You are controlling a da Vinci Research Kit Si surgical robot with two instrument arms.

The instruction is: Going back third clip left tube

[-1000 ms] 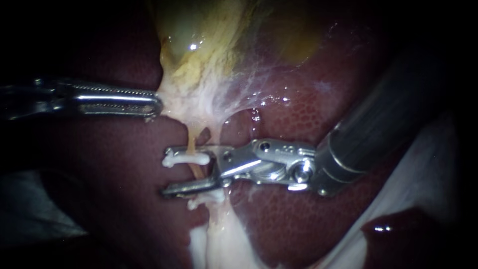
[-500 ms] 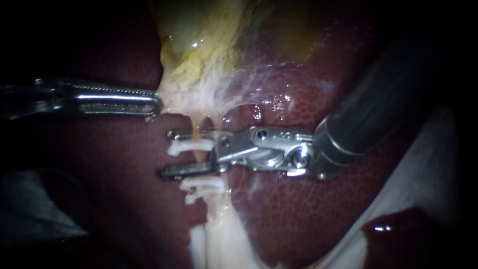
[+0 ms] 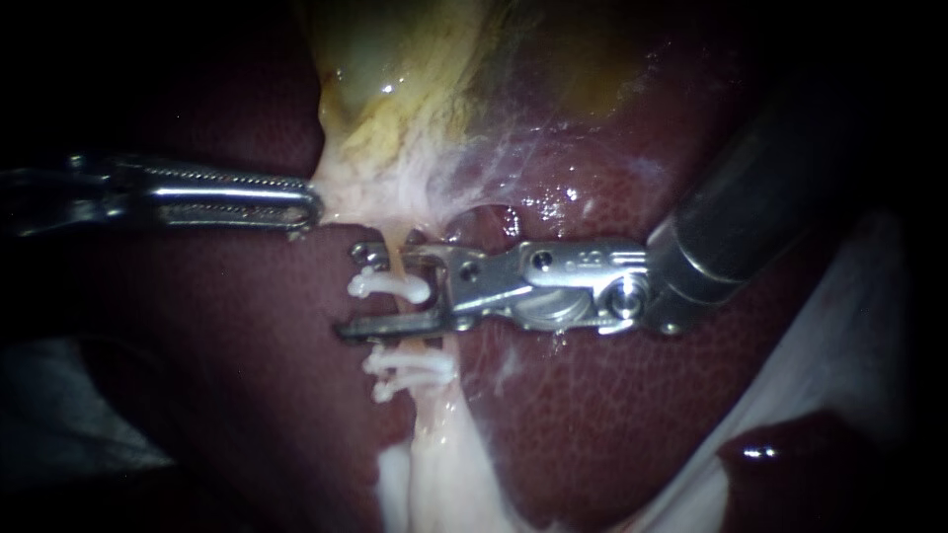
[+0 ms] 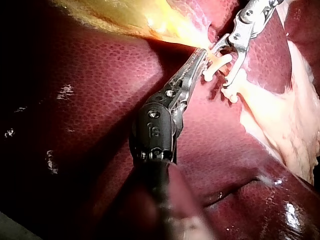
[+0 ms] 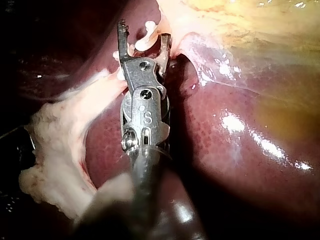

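My left instrument comes in level from the left, its jaws shut on the pale tissue at the foot of the gallbladder; the left wrist view shows the same grip. From that tissue a thin pale tube runs down over the liver. My right instrument has open jaws straddling the tube, one above and one below a white clip that sits across it. Two more white clips lie close together just below the lower jaw. The right wrist view also shows the jaws apart.
Dark red liver fills the field on both sides of the tube. Webby white tissue spreads under the yellow gallbladder. A pale sheet lies at the right edge, under the right shaft.
The right instrument has drawn back to the right and a little up, its open jaws sliding off the upper clip, which stays on the tube. The left instrument has not moved.
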